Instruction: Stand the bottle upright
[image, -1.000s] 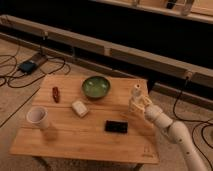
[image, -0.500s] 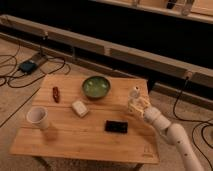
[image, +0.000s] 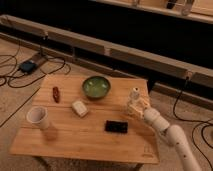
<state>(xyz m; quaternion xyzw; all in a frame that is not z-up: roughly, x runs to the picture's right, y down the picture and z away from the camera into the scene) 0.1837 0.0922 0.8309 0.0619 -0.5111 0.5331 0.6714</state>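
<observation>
The bottle (image: 134, 97) stands upright near the right edge of the wooden table (image: 75, 135); its white cap shows on top and its lower part is hidden by the gripper. My gripper (image: 136, 106) reaches in from the lower right on a white arm (image: 167, 131) and is around the bottle's body, just right of the green bowl (image: 96, 86).
A white paper cup (image: 38, 118) stands at the left front. A red-brown item (image: 56, 93), a pale block (image: 79, 108) and a flat black item (image: 116, 127) lie on the table. Cables and a dark box (image: 27, 65) lie on the floor to the left.
The arm has barely moved; the bottle stays upright at the same spot.
</observation>
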